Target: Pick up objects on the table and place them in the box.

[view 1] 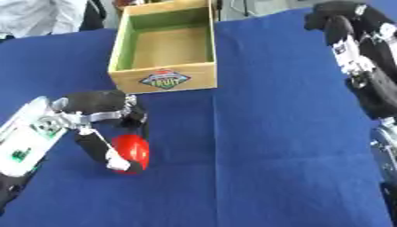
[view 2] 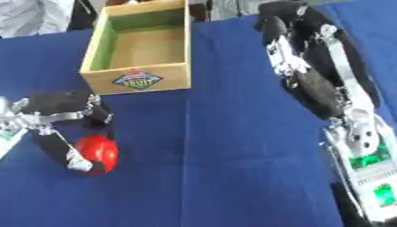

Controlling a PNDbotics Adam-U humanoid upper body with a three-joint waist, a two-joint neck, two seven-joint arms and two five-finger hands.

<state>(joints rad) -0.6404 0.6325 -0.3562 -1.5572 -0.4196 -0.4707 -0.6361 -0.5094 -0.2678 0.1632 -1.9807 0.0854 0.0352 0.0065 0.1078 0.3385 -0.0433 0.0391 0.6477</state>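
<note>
The left hand [view 1: 105, 126] has its fingers curled round the red object [view 1: 133, 151] just in front of the wooden box [view 1: 164, 44], presumably to lift it in, while the right hand [view 2: 306, 66] idles beside the box, fingers relaxed

**A Robot Test Room**

This looks like a lab where people try out a robot. A table is covered all over with a plain blue cloth [view 1: 271, 146], not the kind you see at home. Two black and silver robot arms reach over it, with bare wires and green circuit boards [view 2: 384, 195] showing on them. A wooden box [view 1: 164, 44] with a fruit sticker on its front sits on the cloth. At the far edge stands a person in a light top [view 1: 39, 15], near some dark stands.
</note>
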